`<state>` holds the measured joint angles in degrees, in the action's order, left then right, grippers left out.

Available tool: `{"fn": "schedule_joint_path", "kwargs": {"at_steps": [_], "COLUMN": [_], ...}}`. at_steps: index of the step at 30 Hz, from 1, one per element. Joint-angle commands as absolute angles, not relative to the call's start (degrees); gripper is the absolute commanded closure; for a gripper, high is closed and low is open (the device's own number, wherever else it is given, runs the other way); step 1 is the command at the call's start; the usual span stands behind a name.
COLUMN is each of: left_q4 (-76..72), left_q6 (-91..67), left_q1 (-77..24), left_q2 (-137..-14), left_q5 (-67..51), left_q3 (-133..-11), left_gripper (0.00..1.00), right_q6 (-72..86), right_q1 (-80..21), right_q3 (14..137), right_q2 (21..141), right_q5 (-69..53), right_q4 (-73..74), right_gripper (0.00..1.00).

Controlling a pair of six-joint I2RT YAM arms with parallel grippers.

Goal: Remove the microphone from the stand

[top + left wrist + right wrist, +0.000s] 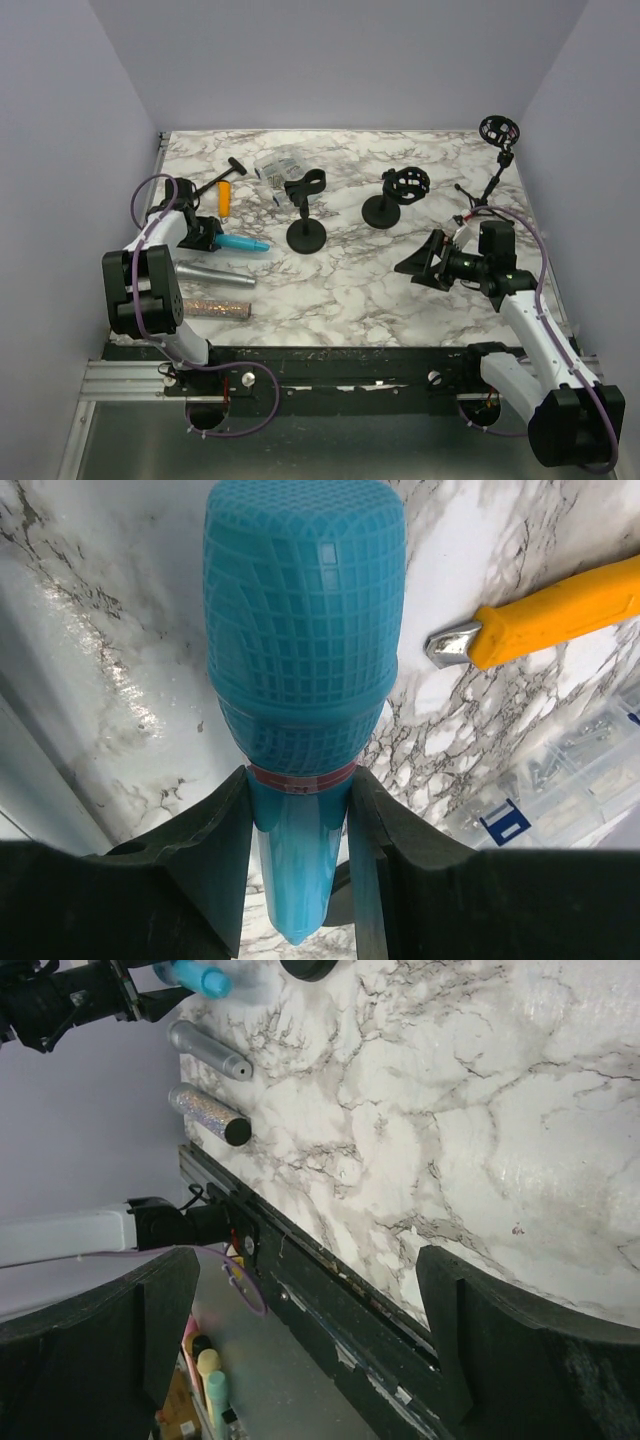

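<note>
Within left hand point(300, 785), grid-textured blue microphone point(305, 630)

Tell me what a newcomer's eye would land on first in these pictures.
The bright blue microphone fills the left wrist view, clamped in the left gripper at the left of the marble table. At mid-table two empty black stands stand side by side, and the right gripper hangs open to their right.

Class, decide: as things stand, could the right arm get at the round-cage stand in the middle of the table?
Probably yes. The right gripper is open and close to the round-cage stand, with only bare marble table between them.
</note>
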<state>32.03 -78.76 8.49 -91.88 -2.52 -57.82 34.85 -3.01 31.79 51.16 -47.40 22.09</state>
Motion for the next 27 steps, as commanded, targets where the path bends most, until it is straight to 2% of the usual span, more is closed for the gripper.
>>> {"fn": "schedule_joint_path", "kwargs": {"at_steps": [1, 4, 20, 23, 27], "left_q4": [32.36, 33.21, 32.25, 32.74, 33.47], "left_q6": [-78.41, -76.99, -75.74, -75.29, -74.54], "left_q1": [8.98, 9.10, 11.31, 11.52, 11.58], "left_q2": [-93.08, -93.25, -95.52, -95.21, -91.99], "left_q5": [-2.71, -0.44, -1.88, -3.34, -4.51], "left_q3": [-59.76, -59.70, -59.36, -60.38, -60.98], "left_gripper": [0.85, 0.70, 0.49, 0.35, 0.12], "right_q6": [33.67, 33.83, 35.46, 35.43, 35.60], "right_q1": [-3.25, -3.25, -3.25, -3.25, -3.25], "right_q3": [32.73, 33.47, 34.22, 34.34, 34.88], "right_q2": [51.40, 51.60, 52.33, 52.27, 51.89], "right_q5": [-45.80, -45.20, -43.42, -43.24, -43.16], "right_q4": [24.95, 24.98, 24.16, 24.65, 24.99], "right_gripper": [0.00, 0.00, 0.00, 0.00, 0.00]}}
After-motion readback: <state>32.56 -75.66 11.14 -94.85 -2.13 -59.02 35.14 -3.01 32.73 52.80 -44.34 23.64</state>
